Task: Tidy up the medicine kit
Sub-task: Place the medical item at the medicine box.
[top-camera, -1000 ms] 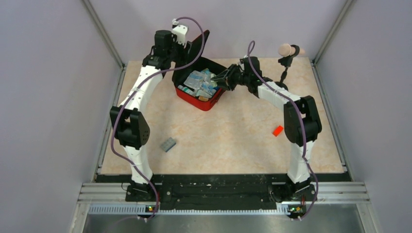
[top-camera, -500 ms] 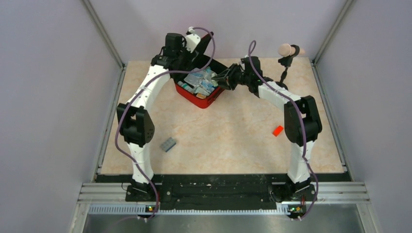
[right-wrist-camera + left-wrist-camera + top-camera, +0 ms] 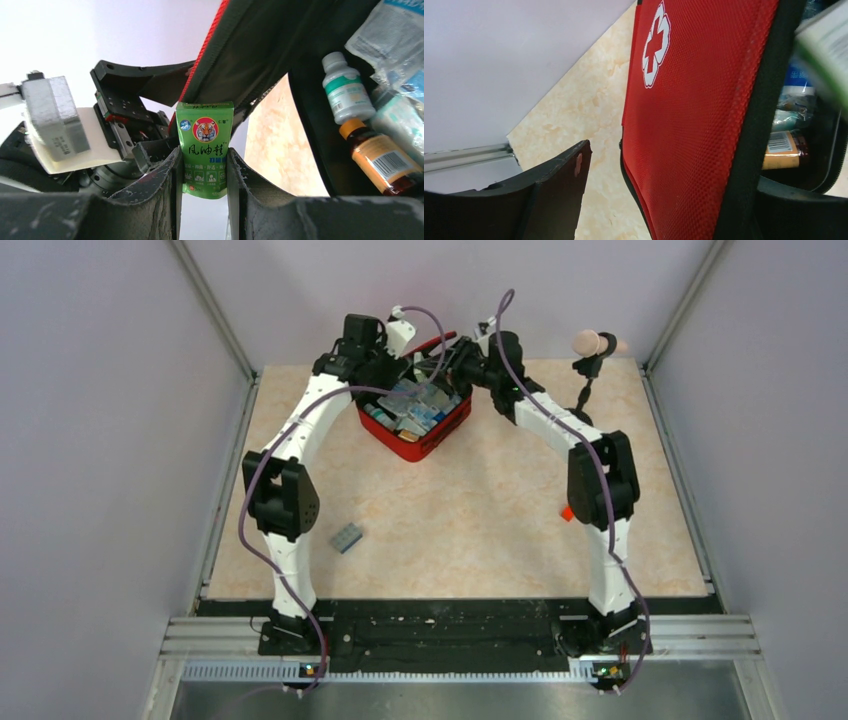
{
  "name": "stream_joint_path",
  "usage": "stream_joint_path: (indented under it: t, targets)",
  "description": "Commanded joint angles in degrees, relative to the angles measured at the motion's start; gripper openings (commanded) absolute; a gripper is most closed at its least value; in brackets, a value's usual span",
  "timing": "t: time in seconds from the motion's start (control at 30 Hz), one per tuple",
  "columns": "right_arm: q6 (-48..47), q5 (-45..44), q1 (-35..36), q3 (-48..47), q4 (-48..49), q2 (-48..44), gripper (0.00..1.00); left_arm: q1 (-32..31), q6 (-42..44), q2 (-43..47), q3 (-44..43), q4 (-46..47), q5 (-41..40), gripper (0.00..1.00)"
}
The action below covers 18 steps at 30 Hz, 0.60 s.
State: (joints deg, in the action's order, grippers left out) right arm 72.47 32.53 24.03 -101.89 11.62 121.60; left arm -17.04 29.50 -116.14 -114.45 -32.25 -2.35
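Closely, lid (image 3: 694,125) crowds right claw's (image 3: 203,159) sachet (image 3: 205,135).

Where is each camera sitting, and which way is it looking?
Top external: above and behind the robot, looking down at the table and the medicine kit; both arms show whole.
Left wrist: on the left arm, facing the kit's red lid; its left fingers show.
Right wrist: on the right arm, looking across the kit's contents; its right fingers pinch a green packet.
Shared: all three views show the medicine kit.
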Motion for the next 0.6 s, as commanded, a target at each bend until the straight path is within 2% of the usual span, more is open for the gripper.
stream_joint_path:
  t: [0.0, 0.13, 0.57]
  targets:
    - [1.15, -1.37, 2.88, -5.39, 2.73, 3.85, 0.05, 0.77, -2.44, -3.39, -2.52, -4.92, 1.07, 0.79]
    - [2.06, -2.49, 3.62, -9.03, -0.44, 6.83, 0.05, 1.57, -4.92, -3.78, -3.26, -5.84, 1.8, 0.78]
    - [4.52, -3.27, 6.03, -11.34, -3.06, 11.6, 0.04, 3.15, -10.21, -4.28, -5.43, -8.38, 5.14, 0.75]
